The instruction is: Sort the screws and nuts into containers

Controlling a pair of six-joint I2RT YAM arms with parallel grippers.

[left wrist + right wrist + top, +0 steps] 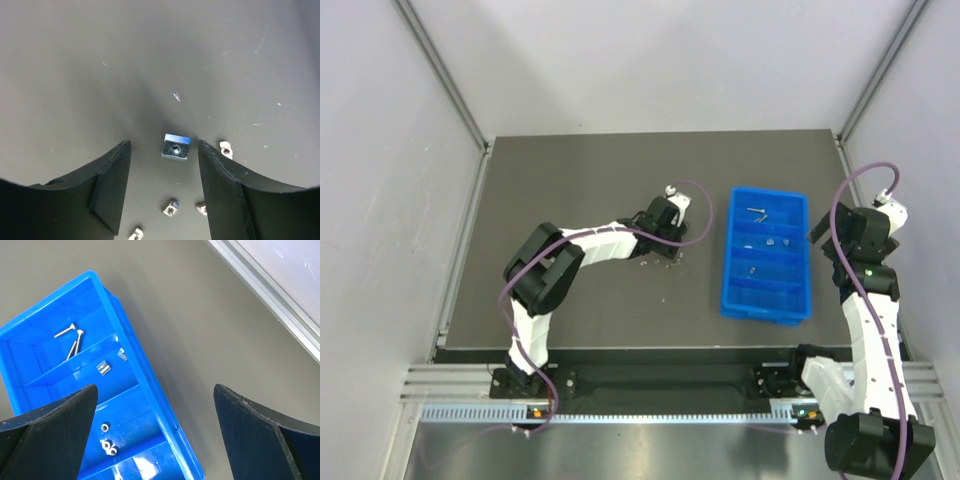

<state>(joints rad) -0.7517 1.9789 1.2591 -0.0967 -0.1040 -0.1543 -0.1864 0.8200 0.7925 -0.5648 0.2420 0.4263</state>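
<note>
My left gripper point(164, 145) is down at the table, open, its fingers point(110, 190) on either side of a rectangular silvery nut point(176, 146) and touching nothing. The nut lies nearer the right finger. Smaller nuts point(171, 207) lie close by on the dark table. In the top view the left gripper point(665, 243) is left of the blue containers point(725, 290). My right gripper point(155, 390) hovers open and empty over the containers' right wall point(167, 418). Inside lie three screws point(70, 337), flat nuts point(103, 368) and small round nuts point(107, 445), each kind in its own compartment.
A few loose metal pieces point(660, 262) lie on the dark table just in front of the left gripper. A metal frame rail point(270, 295) runs along the table's right edge, beside the right arm point(865, 300). White walls enclose the table.
</note>
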